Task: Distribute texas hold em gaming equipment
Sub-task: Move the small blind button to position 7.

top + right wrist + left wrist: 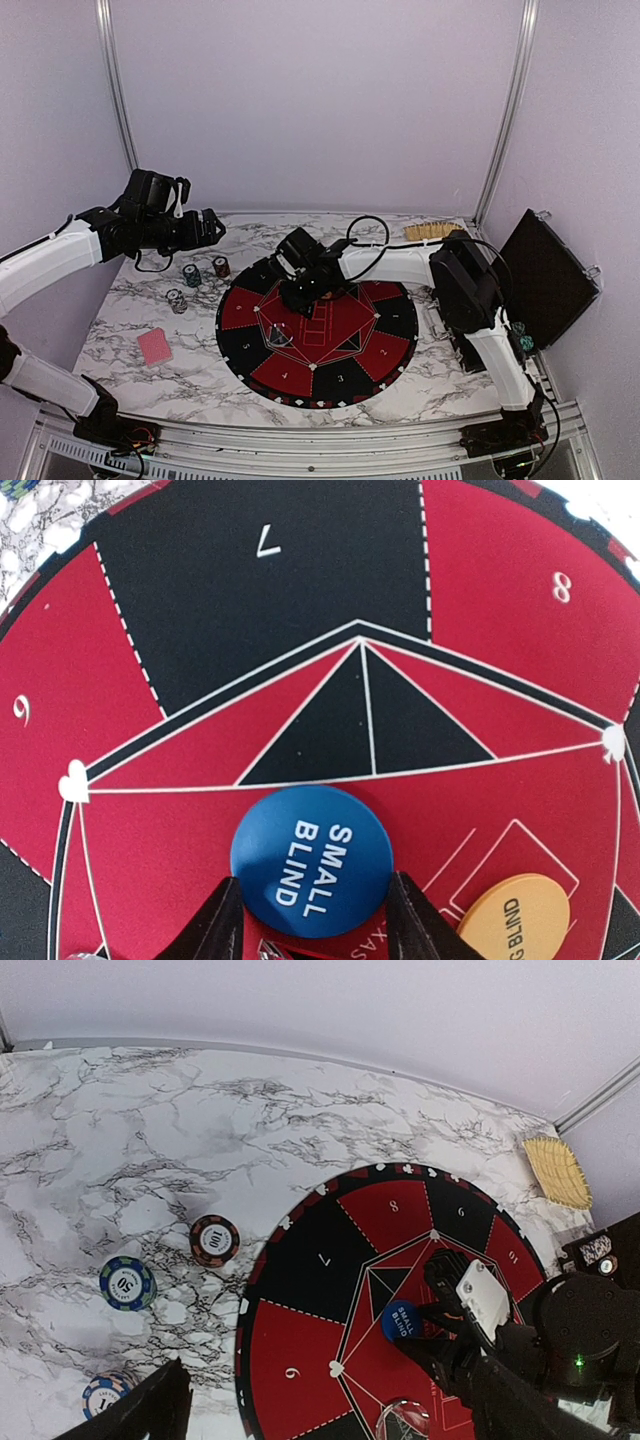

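Where the marble table [120, 315] lay closest to the arm bases, at the lower left of the overhead frame, a pink-backed card [155, 346] lay flat and alone. Just past it, filling the lower centre, sat the round black-and-red mat [300, 375], with a clear button [280, 338] on its left half. The right arm [400, 265] stretched in from the lower right, elbow raised, forearm running leftward, wrist tipped down over the mat's middle.

In the wrist view the right gripper [313, 885] stood partly open. Its two fingers [218, 925] flanked a blue button [312, 855] marked SMALL BLIND at the bottom centre of the frame. The button lay flat on a red panel, directly ahead of the fingertips and squarely between them. Being round, it had no long axis to line up with. The fingers met its edges or sat just beside them, and whether they had pinched it could not be told. An orange button [515, 920] lay near, at the lower right.

This arm was plainly the nearer one, so the pick-up probably depended on squeezing across the thin disc without sliding it.

Farther back, left of the mat, stood a blue chip stack [191, 274], a dark chip stack [221, 266] and a pale chip stack [177, 300]. Beyond them, upper left, the left gripper [208, 228] hovered wide open and empty, well apart from the button.
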Tool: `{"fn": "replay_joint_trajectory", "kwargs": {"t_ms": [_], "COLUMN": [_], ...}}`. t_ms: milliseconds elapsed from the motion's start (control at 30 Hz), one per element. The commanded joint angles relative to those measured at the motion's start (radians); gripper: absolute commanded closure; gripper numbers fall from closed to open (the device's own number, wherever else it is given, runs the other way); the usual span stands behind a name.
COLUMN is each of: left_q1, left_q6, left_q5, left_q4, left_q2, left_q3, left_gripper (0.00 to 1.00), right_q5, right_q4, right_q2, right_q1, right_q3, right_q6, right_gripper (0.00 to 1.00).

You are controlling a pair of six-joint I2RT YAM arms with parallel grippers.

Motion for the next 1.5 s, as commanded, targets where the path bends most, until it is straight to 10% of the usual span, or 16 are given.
{"fn": "replay_joint_trajectory", "kwargs": {"t_ms": [0,1467], "left_q1": [0.006,0.012], "left_q6": [0.001,0.002], "left_q5": [0.001,0.014], "left_q4": [-0.02,-0.02], "left_q2": [0.003,0.003], "left_q3": [0.029,0.026], "left_gripper": [0.01,0.01], "right_q5": [0.038,0.05], "right_q4": [-0.058,-0.088], "right_q2": [0.053,0.106], "right_q1": [-0.009,-0.003], "right_q3": [0.047,0.138], "right_q6": [-0.003,-0.015], "right_gripper": [0.54,0.47]}}
